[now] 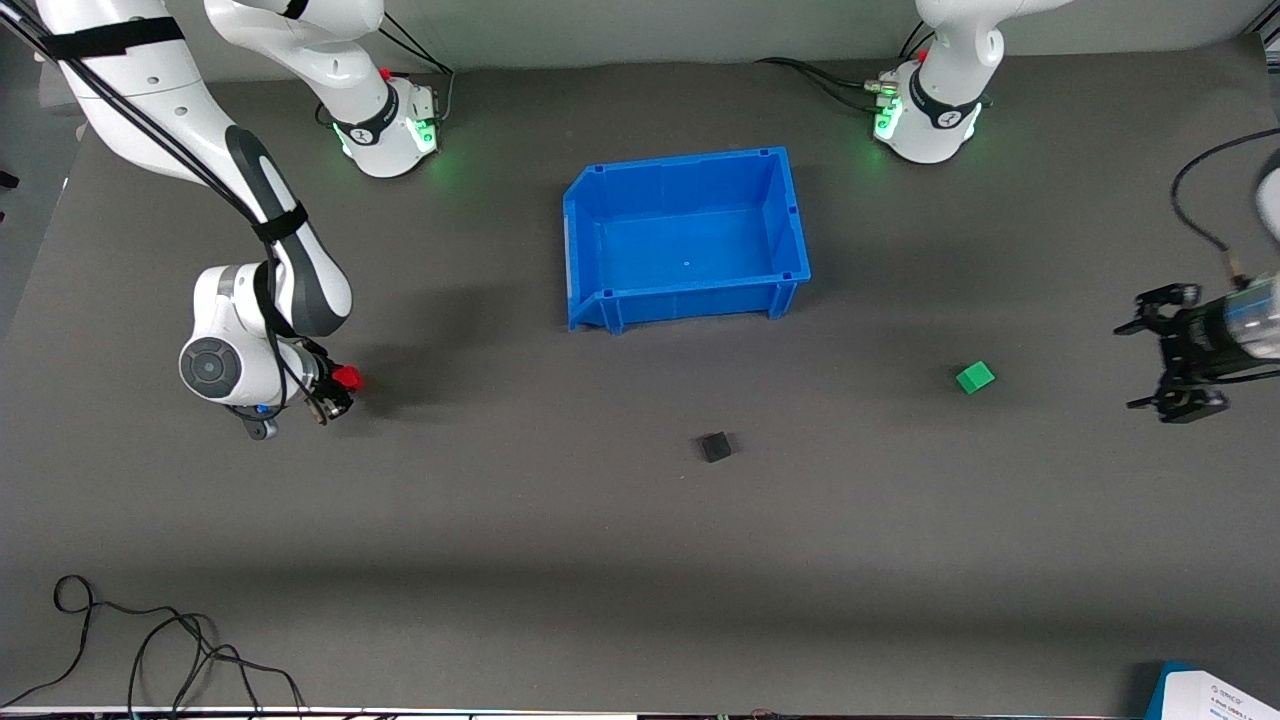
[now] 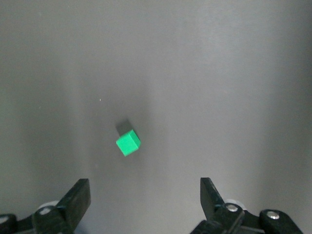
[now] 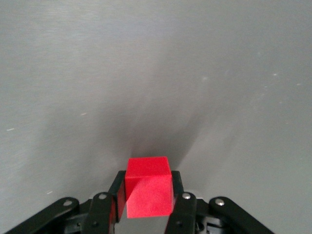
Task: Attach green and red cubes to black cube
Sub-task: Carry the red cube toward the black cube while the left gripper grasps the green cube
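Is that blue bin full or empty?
Empty. The front view shows the blue bin's bare floor; the cubes are all elsewhere.

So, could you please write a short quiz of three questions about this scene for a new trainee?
1. True or false: the right gripper holds the red cube.
2. The left gripper is: A) shut on the green cube, B) open, C) inside the blue bin.
3. Which cube lies nearer to the front camera, green or the black cube?

Key: 1 true; 2 B; 3 black.
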`<act>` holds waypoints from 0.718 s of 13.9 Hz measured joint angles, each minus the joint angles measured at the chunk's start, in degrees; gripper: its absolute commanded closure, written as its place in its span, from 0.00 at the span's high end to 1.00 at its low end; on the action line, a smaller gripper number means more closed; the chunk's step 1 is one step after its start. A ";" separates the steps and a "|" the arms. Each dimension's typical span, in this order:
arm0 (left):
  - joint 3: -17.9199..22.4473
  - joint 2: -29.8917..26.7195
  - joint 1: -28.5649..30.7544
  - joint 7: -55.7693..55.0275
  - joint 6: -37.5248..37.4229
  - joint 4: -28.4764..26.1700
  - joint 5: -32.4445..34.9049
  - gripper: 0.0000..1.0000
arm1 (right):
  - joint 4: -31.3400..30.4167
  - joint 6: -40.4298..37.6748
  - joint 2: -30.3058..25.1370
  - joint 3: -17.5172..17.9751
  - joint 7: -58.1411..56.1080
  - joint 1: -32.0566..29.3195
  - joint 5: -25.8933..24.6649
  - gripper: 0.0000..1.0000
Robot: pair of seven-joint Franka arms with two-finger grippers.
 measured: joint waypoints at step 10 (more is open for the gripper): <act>-0.27 3.36 -0.20 -17.95 34.03 -22.03 1.07 1.00 | 38.23 -15.69 14.69 0.95 28.69 18.31 14.26 0.17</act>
